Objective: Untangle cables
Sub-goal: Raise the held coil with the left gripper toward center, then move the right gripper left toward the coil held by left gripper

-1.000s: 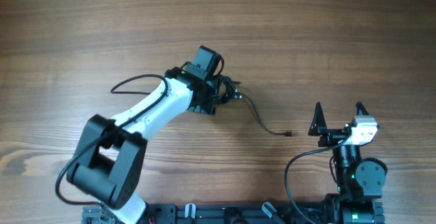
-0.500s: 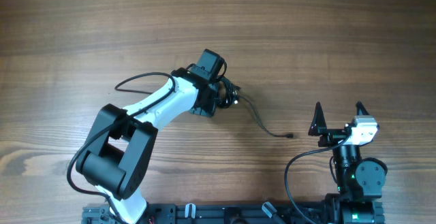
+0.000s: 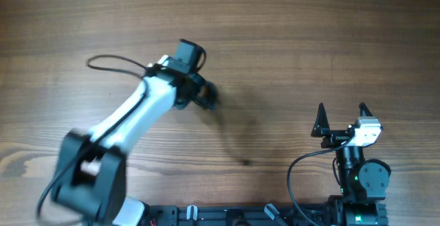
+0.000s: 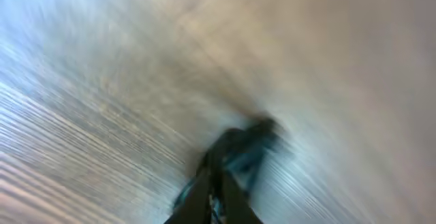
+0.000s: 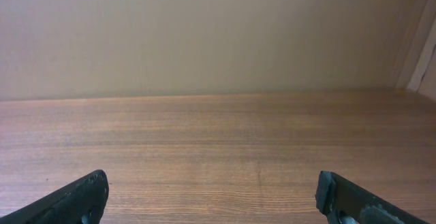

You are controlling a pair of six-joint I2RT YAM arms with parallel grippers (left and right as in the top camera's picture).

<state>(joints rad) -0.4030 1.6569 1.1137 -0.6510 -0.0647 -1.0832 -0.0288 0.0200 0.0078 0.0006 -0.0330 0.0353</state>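
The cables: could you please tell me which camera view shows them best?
Overhead: the cables appear as a dark bunch at the left tool, plus a faint blurred strand. The left wrist view gives only a motion-blurred dark clump; the right wrist view shows none.

Robotics lab bench, wood-grain table (image 3: 309,34), white arm (image 3: 130,116) and black arm (image 3: 357,174) based at one edge, plain beige wall (image 5: 204,33)

soft even light; heavy left-wrist motion blur
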